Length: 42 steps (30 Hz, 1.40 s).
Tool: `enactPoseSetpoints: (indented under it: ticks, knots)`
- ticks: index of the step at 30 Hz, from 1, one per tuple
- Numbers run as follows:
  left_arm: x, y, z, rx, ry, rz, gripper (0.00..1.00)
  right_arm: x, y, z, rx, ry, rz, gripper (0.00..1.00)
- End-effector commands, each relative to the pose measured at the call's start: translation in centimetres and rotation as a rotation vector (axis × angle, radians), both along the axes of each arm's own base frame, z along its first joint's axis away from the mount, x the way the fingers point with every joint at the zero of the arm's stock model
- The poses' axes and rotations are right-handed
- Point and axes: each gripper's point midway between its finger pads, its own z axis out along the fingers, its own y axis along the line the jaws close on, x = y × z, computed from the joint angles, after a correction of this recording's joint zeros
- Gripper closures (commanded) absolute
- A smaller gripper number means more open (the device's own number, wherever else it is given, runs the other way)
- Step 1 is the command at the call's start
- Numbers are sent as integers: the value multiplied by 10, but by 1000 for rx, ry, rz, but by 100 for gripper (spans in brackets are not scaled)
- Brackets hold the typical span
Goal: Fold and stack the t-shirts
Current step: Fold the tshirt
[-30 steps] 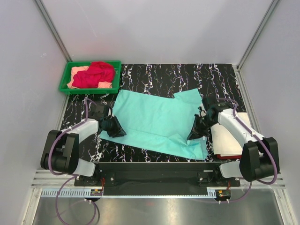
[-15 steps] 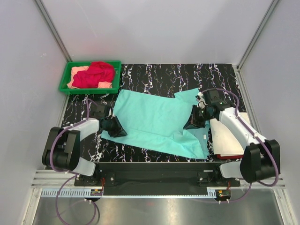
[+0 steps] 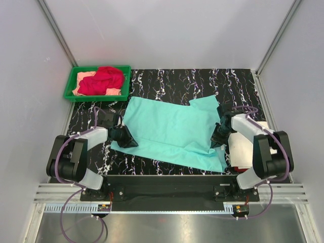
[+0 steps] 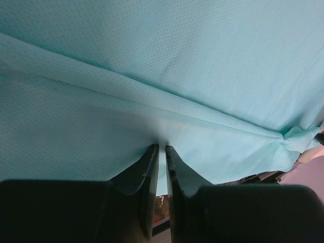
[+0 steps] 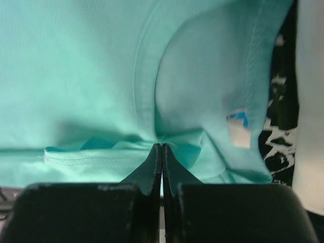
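On the black bench, the left pincer at 9 o'clock and right pincer at 3 are at the mint t-shirt. Best to lift both evenly together once both have a grip.

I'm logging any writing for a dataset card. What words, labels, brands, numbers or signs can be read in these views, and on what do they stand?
No text can be read in any view.
The only candidate is the sewn label on the mint-teal t-shirt, seen in the right wrist view. It is white with a blue patch, and too blurred to read.
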Motion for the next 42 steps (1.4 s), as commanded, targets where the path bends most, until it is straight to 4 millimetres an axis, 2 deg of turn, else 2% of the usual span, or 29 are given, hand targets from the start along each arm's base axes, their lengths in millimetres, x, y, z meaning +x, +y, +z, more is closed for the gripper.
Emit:
enactPoseSetpoints:
  ticks: [1, 2, 3, 5, 6, 9, 10, 11, 12, 13, 15, 16, 20, 24, 29, 31, 32, 34, 42]
  knots:
    - [-6, 9, -14, 62, 30, -5, 82, 50, -17, -3, -115, -129, -45, 100]
    - [-5, 8, -13, 59, 28, -6, 82, 55, -28, -9, -177, -128, -47, 100]
    - [-6, 8, -13, 60, 29, -8, 82, 64, -28, -5, -184, -147, -43, 88]
    - [-6, 8, -12, 57, 25, -11, 82, 64, -34, -3, -223, -108, 5, 66]
    - [-5, 7, -11, 56, 21, -13, 82, 66, -33, 9, -218, -108, 49, 56]
    - [-3, 8, -11, 58, 17, -18, 82, 71, -17, 44, -139, -207, 128, 47]
    - [-3, 7, -10, 54, 19, -20, 82, 69, 2, 55, -60, -235, 181, 37]
    - [-2, 6, -10, 52, 15, -19, 82, 68, 11, 65, -20, -269, 216, 31]
    - [-2, 5, -11, 47, 17, -18, 82, 65, 21, 66, 21, -278, 271, 29]
    - [-2, 5, -11, 41, 20, -16, 82, 59, 40, 68, 110, -266, 320, 28]
    - [-2, 3, -11, 33, 21, -17, 82, 54, 53, 54, 180, -213, 364, 28]
    - [-2, 3, -11, 30, 22, -18, 83, 50, 61, 43, 207, -161, 378, 32]
    - [-3, 2, -12, 29, 27, -18, 83, 50, 87, 32, 241, -115, 436, 46]
    - [-4, 2, -14, 30, 32, -15, 83, 57, 102, 22, 211, -97, 443, 46]
    - [-2, 2, -13, 30, 30, -16, 83, 58, 99, 4, 112, -48, 419, 47]
    - [-1, 2, -13, 32, 30, -16, 83, 54, 100, -2, 86, -30, 426, 51]
    - [-2, 2, -13, 33, 32, -17, 83, 53, 100, -4, 76, -28, 426, 53]
    - [-1, 3, -13, 37, 30, -15, 83, 47, 96, -10, 38, -17, 435, 66]
    - [-3, 3, -17, 37, 41, -19, 83, 39, 90, -22, -59, -9, 491, 62]
